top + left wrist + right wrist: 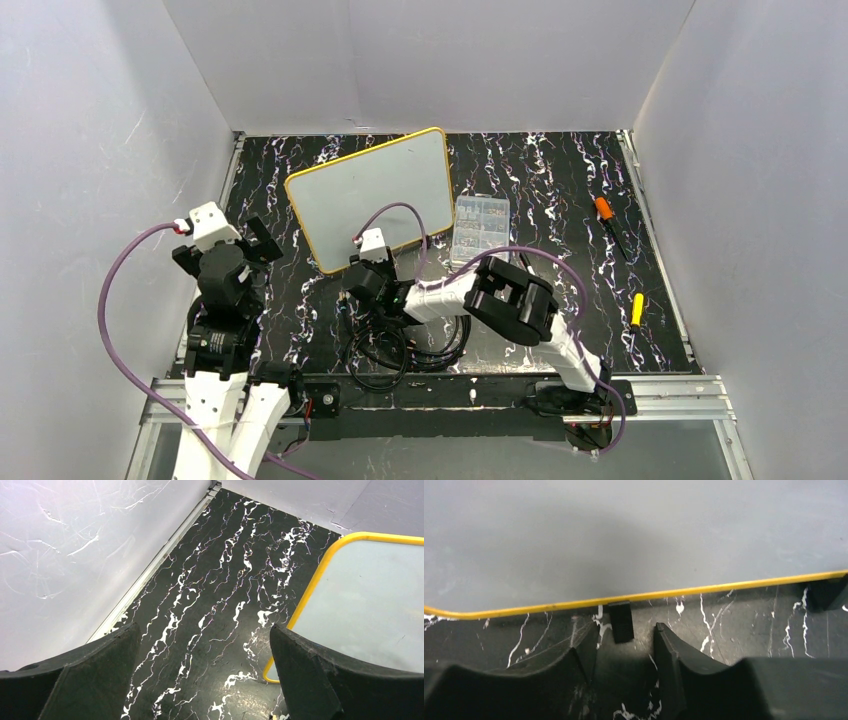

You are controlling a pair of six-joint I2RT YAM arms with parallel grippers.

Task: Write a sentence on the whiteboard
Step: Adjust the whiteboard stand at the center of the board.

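Whiteboard (370, 195) lies flat on the black marbled counter (560, 190), angled, toward the back left, with the clear compartment box (481, 226) just beside its right edge. Right tool (626, 629) is down low at the board's near yellow rim, jaws partly apart with nothing between them, and a small black ribbed piece (622, 622) sits right at that rim. Left tool (204, 630) hangs off the board's left side, jaws spread wide and holding nothing.

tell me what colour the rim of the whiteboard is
Yellow-orange, running all round the whiteboard; clearest in the right wrist view.
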